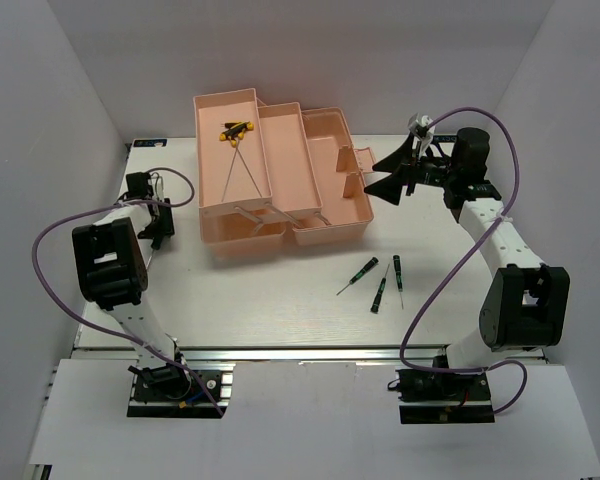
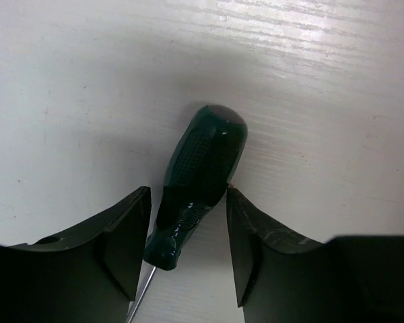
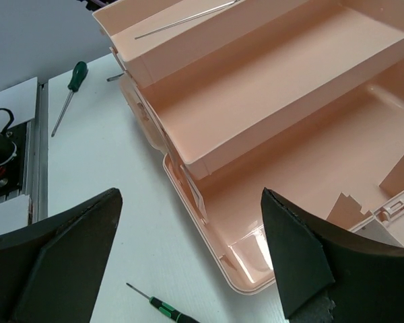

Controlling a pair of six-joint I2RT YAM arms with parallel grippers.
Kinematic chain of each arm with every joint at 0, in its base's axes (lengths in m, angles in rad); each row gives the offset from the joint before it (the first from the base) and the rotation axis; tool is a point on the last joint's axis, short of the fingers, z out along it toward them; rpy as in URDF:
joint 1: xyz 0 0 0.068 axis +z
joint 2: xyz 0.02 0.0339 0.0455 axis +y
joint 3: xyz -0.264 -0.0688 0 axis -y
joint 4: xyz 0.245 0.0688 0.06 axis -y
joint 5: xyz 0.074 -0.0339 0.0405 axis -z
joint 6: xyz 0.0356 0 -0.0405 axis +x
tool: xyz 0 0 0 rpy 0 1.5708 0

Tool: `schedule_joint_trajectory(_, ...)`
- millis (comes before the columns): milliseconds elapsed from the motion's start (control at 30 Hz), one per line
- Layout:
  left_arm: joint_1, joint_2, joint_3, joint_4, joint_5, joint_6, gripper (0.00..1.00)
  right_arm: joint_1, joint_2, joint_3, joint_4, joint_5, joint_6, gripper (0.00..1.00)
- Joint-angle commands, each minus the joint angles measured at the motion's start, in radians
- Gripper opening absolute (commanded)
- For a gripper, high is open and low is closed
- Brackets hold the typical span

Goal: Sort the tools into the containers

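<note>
Left end effector (image 2: 188, 196): open, with one finger on each side of the big green screwdriver's handle. Both fingers are very close to it.
Big green screwdriver (image 2: 203, 165): lies flat on the bench (image 1: 280, 305), to the left of the toolbox. It is not in a tray.
Right end effector (image 1: 392, 176): open wide and holding nothing. It hangs in the air just beside the right end of the toolbox.
Toolbox (image 1: 285, 160): pink and open, with its trays spread out like steps. It sits at the back middle of the bench.
Yellow-and-black rods (image 1: 236, 130): in the far-left top tray. Their handles are together at the back, and the thin ends spread apart toward the front.
Three small screwdrivers (image 1: 380, 294): on the bench in front of the toolbox, toward the right. They are near each other but not touching.
</note>
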Motion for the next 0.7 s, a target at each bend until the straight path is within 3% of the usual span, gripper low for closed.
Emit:
schedule_joint_trajectory(0, -0.001, 0.004, -0.008, 0.019, 0.050, 0.012, 0.59, -0.008, -0.035, -0.008, -0.007, 0.006, -0.007, 0.89)
schedule_joint_trajectory(133, -0.001, 0.003, -0.053, 0.028, 0.069, 0.001, 0.52, -0.014, -0.032, -0.008, -0.005, 0.012, 0.001, 0.89)
schedule_joint_trajectory(167, -0.001, 0.003, -0.059, 0.030, 0.073, -0.005, 0.46, -0.016, -0.029, -0.008, -0.002, 0.012, 0.009, 0.89)
schedule_joint_trajectory(200, -0.001, 0.004, -0.068, 0.028, 0.076, -0.018, 0.30, -0.017, -0.026, -0.008, 0.001, 0.012, 0.015, 0.89)
schedule_joint_trajectory(300, -0.001, 0.006, -0.070, 0.014, 0.058, -0.066, 0.16, -0.024, -0.018, -0.002, 0.015, 0.004, 0.027, 0.89)
schedule_joint_trajectory(600, -0.001, -0.134, 0.021, 0.017, -0.017, -0.196, 0.02, -0.028, -0.033, -0.018, 0.007, 0.023, 0.026, 0.89)
schedule_joint_trajectory(667, 0.001, -0.177, 0.063, -0.009, -0.037, -0.253, 0.00, -0.028, -0.039, -0.022, -0.022, 0.087, 0.024, 0.89)
